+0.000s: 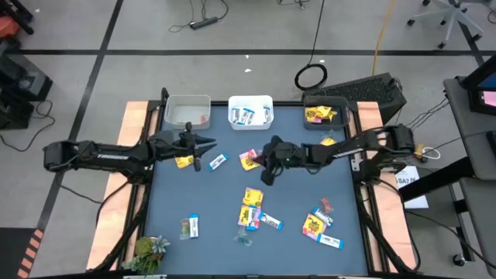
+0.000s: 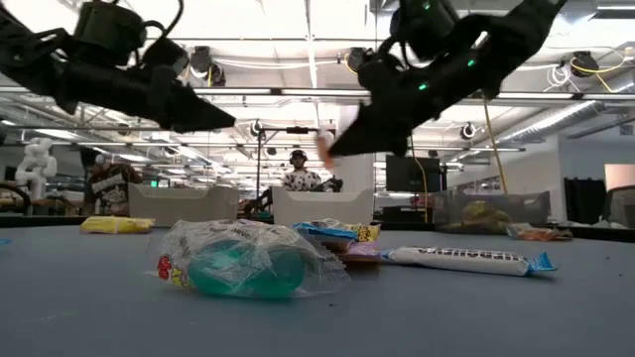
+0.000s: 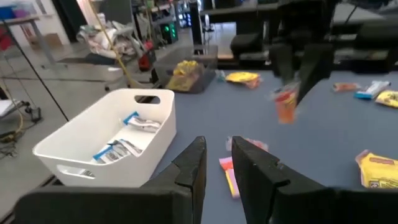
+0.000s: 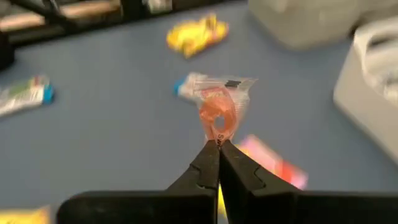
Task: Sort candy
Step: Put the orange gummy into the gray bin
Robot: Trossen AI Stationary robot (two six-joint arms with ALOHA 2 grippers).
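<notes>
My right gripper (image 1: 265, 167) (image 4: 217, 144) hangs over the middle of the table, shut on a small red candy in a clear wrapper (image 4: 217, 112) (image 3: 286, 104). My left gripper (image 1: 211, 143) (image 3: 217, 149) hovers left of it, near the white bin, open by a narrow gap and holding nothing. Loose candy lies flat on the blue table: yellow packets (image 1: 252, 198), blue-and-white bars (image 1: 219, 161), a pink-and-yellow piece (image 1: 249, 160), a red piece (image 1: 325, 205) and a clear-greenish one (image 2: 243, 260). My right gripper pinches the red candy by one end of its clear wrapper (image 4: 216, 135), only at the fingertips. The fingers slant down from the table's right side. The candy is lifted clear of the table and sticks out beyond the fingertips.
Three bins stand along the far edge: a grey one (image 1: 187, 111) with a red piece, a white one (image 1: 250, 111) with blue-and-white bars, and one (image 1: 325, 113) with yellow packets. A green leafy plant (image 1: 147, 249) lies at the near left corner. People show in the room beyond.
</notes>
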